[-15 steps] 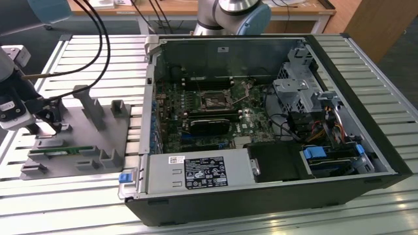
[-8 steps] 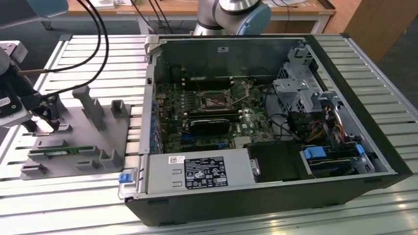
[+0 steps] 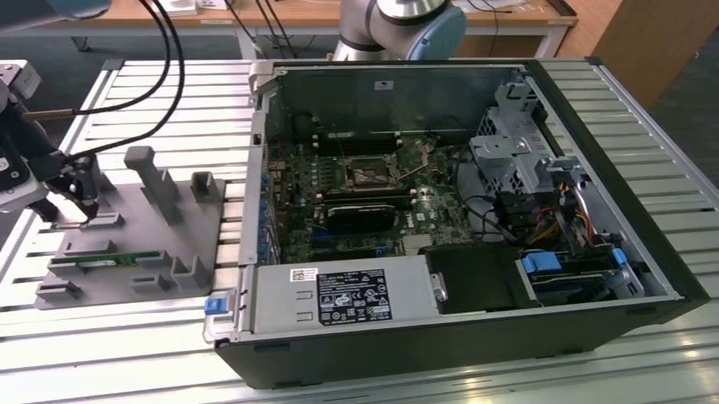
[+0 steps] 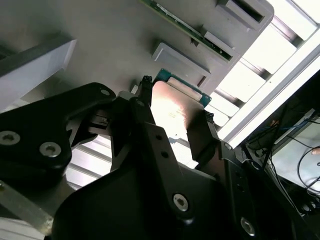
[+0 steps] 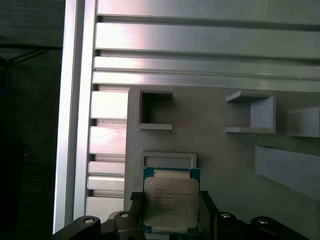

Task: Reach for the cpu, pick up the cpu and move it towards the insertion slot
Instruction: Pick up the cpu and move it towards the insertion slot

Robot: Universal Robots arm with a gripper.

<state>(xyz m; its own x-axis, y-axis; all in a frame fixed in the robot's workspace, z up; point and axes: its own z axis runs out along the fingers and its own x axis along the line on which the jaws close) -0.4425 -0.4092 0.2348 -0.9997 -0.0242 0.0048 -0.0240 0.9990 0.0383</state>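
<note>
The cpu (image 5: 171,199), a flat square chip with a silvery top and a green rim, lies between my two black fingers in both wrist views, just below a small grey frame of the fixture (image 5: 225,165). My gripper (image 5: 171,206) has one finger against each side of the chip (image 4: 172,112) and looks shut on it. In the exterior view the gripper (image 3: 70,210) is low over the grey fixture (image 3: 168,227) at that view's left. The insertion slot (image 3: 369,172), a square socket with a dark centre, sits on the motherboard inside the open computer case.
The open black case (image 3: 450,337) fills the middle and right of the exterior view, with its wall (image 3: 256,168) between fixture and motherboard. Grey posts (image 3: 151,177) rise from the fixture; a green memory stick (image 3: 101,261) lies in it. Cables (image 3: 168,67) hang above. Ribbed aluminium table (image 5: 200,45) surrounds everything.
</note>
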